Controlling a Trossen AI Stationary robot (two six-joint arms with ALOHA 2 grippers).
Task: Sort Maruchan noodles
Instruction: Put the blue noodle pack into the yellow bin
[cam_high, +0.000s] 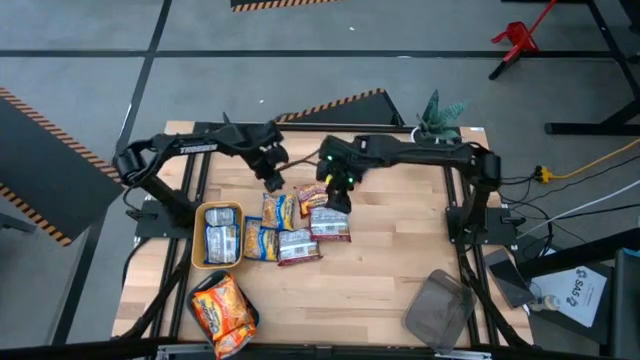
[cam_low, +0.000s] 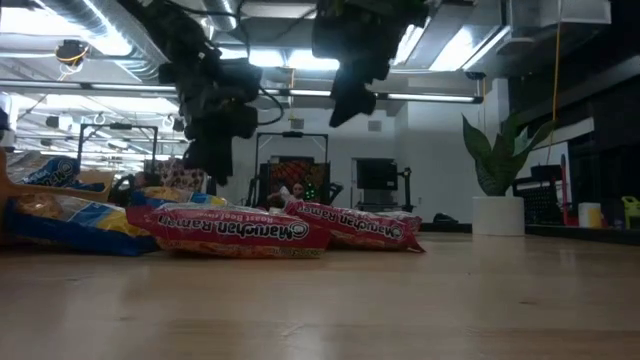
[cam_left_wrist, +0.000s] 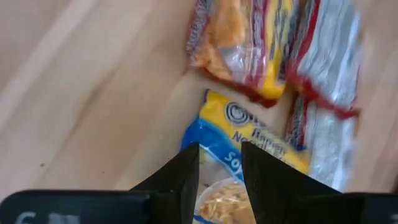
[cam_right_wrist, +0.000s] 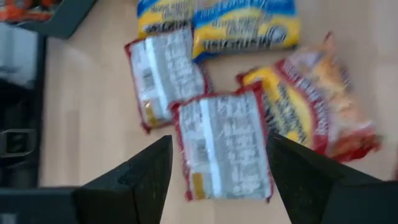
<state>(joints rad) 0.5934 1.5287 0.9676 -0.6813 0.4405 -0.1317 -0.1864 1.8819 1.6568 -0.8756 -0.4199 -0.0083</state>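
Several Maruchan noodle packets lie flat in a loose cluster at the table's middle: blue-and-yellow ones (cam_high: 277, 211), red-and-silver ones (cam_high: 299, 246) and a red-and-yellow one (cam_high: 312, 195). My left gripper (cam_left_wrist: 219, 167) hangs open, slanting down over the far end of a blue-and-yellow packet (cam_left_wrist: 249, 134), its fingers above the packet and touching nothing. My right gripper (cam_right_wrist: 219, 143) stands partly open above a red-and-silver packet (cam_right_wrist: 221, 146) lying label side up. In the low view both grippers (cam_low: 205, 160) (cam_low: 345, 110) hang clear above the packets.
A yellow tray (cam_high: 199, 238) left of the cluster holds silver-backed packets. A dark tray (cam_high: 250, 318) at the near left holds orange packets. A grey tray (cam_high: 438, 308) sits at the near right, and a potted plant (cam_high: 440, 118) at the far right corner.
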